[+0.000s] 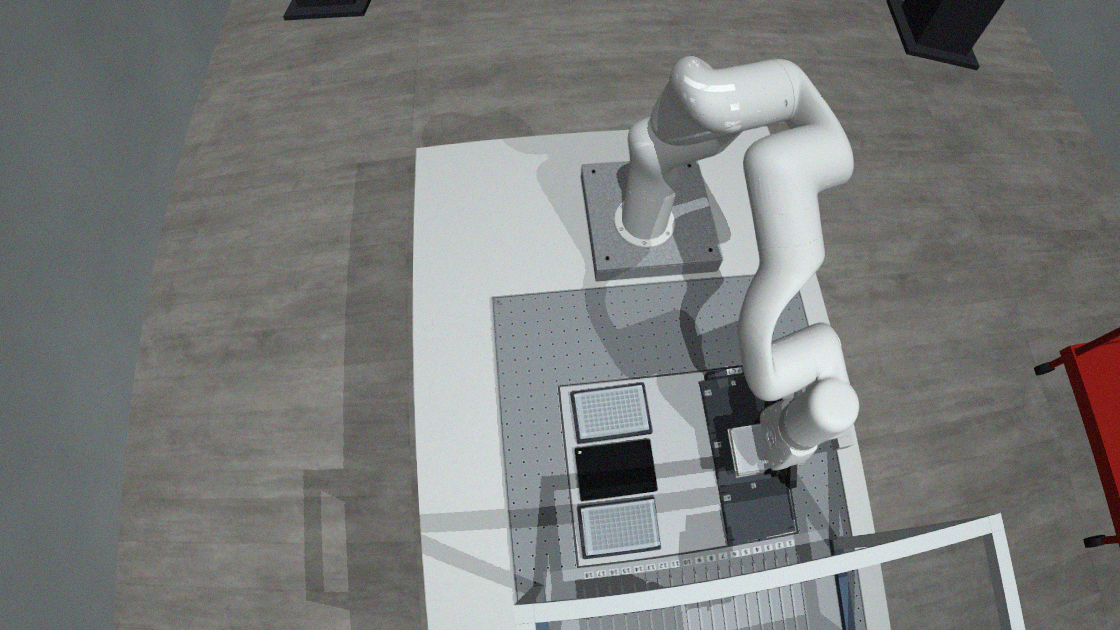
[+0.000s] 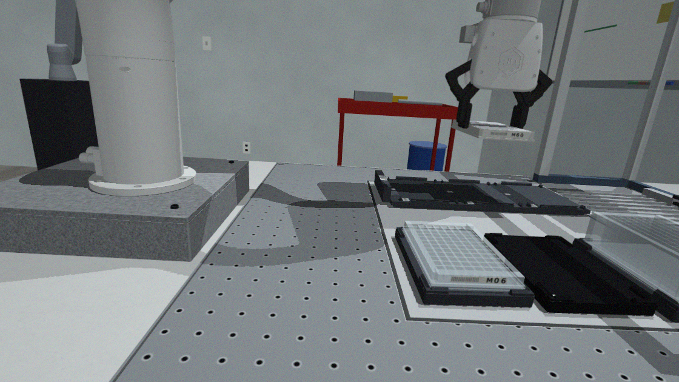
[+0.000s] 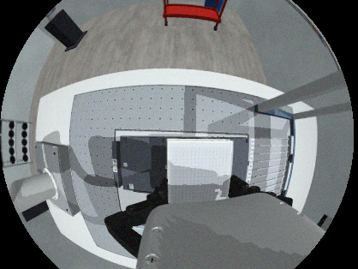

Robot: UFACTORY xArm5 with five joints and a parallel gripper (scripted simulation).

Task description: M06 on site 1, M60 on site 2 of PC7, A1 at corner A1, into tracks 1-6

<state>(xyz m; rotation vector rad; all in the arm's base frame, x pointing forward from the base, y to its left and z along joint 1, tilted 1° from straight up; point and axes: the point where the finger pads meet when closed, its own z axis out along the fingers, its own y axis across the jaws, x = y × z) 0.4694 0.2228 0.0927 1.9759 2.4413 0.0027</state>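
My gripper (image 2: 491,125) is shut on the plate M60 (image 1: 744,450) (image 2: 493,129) (image 3: 199,165) and holds it level, well above the middle of the dark carrier PC7 (image 1: 755,513) (image 2: 536,194) (image 3: 137,161). The carrier lies lengthwise on the apron in front of the rails (image 1: 736,611) (image 2: 612,199), and all the sites I can see on it are bare. M06 (image 1: 610,411) (image 2: 458,256), a clear 96-well plate, sits in nest S1. Nest S2 (image 1: 614,468) (image 2: 565,280) is black and bare. M09 (image 1: 618,526) (image 2: 636,242) sits in nest S3.
The instrument's white frame (image 1: 783,575) crosses above the rails. The arm's grey base block (image 1: 603,258) (image 2: 118,223) stands at the near end of the table. A red cart (image 2: 394,109) (image 1: 1100,407) stands off the table.
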